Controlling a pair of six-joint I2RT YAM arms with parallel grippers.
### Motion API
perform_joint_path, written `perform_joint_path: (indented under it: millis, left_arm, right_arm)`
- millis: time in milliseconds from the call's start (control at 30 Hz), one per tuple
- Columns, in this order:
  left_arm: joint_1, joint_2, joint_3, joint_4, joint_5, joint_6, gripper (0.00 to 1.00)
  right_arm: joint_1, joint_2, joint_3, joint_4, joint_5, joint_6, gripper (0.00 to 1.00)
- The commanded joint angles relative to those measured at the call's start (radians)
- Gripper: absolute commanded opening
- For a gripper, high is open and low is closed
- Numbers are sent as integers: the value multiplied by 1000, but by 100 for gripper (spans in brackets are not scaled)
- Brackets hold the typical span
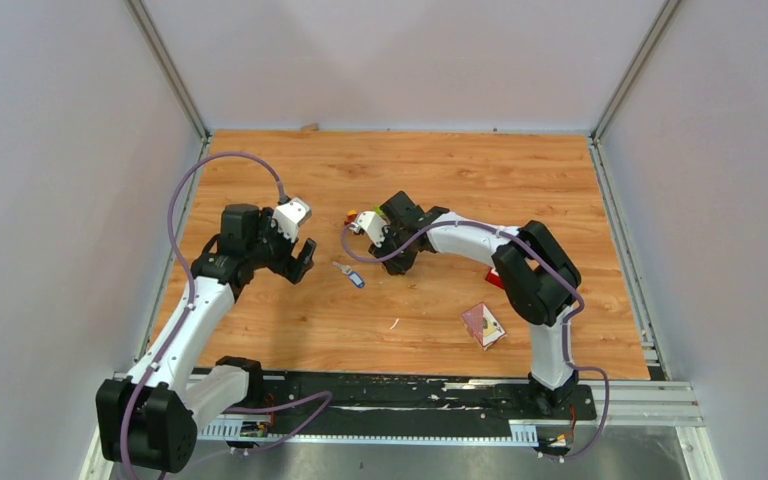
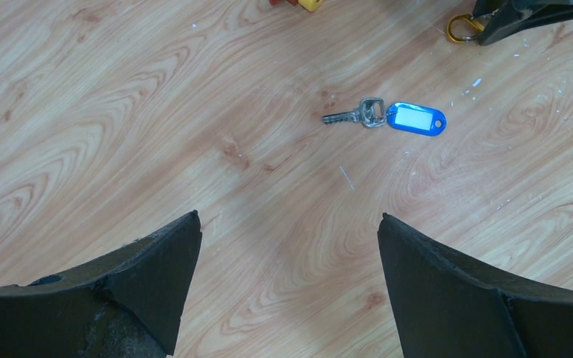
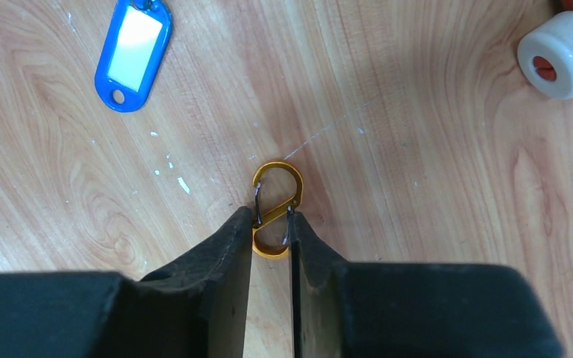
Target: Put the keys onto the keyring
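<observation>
Caught the left gripper [image 2: 289, 224] hovering over the wooden table [image 2: 119, 112], jaws spread wide, holding nothing at all. Saw the blue-tagged key [image 2: 373, 113] lying flat on the wood just ahead of that gap, metal blade pointing one way, blue tag trailing the other, touching neither of the black fingers [image 2: 157, 276].

Turned to the right gripper [image 3: 272, 224] and found it down at table level, fingertips [image 3: 235, 239] pressed in on both sides of the keyring [image 3: 276, 214]. Made out a gold S-shaped clip flat on the wood, lower loop pinched between the pads, upper loop poking out free beyond the tips. Called that a closed grip on the keyring. Spotted the blue tag up in the left corner of that wrist view, well apart from the clip. Picked up a white wheel [image 3: 559, 54] with a red hub in the opposite corner.

From overhead, placed the key on bare wood between the two grippers, touched by neither. Noted a red, yellow and white toy car [image 1: 365, 222] just beyond the right gripper, and a pink-and-white card [image 1: 484, 325] lying near the right arm, well apart from the key and the clip
</observation>
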Motion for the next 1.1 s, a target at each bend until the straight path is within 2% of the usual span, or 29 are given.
perform_joint_path:
  millis: [0, 300, 667, 767, 933, 1067]
  left_arm:
    - [5, -16, -14, 29, 5, 20, 95]
    - [6, 15, -14, 63, 46, 5, 95]
    - [6, 71, 7, 104, 82, -25, 95]
    - [5, 90, 19, 104, 87, -32, 95]
    - [6, 89, 17, 106, 88, -31, 95]
    - [5, 86, 14, 110, 88, -32, 95]
  right_arm:
    - [-10, -25, -13, -6, -14, -13, 17]
    - [-27, -73, -29, 32, -57, -42, 7]
    - [-39, -92, -43, 47, -85, -50, 5]
    - [-40, -90, -36, 38, -76, -51, 9]
    - [-40, -91, -34, 19, -79, -52, 22]
    - [-39, -75, -33, 26, -50, -53, 20]
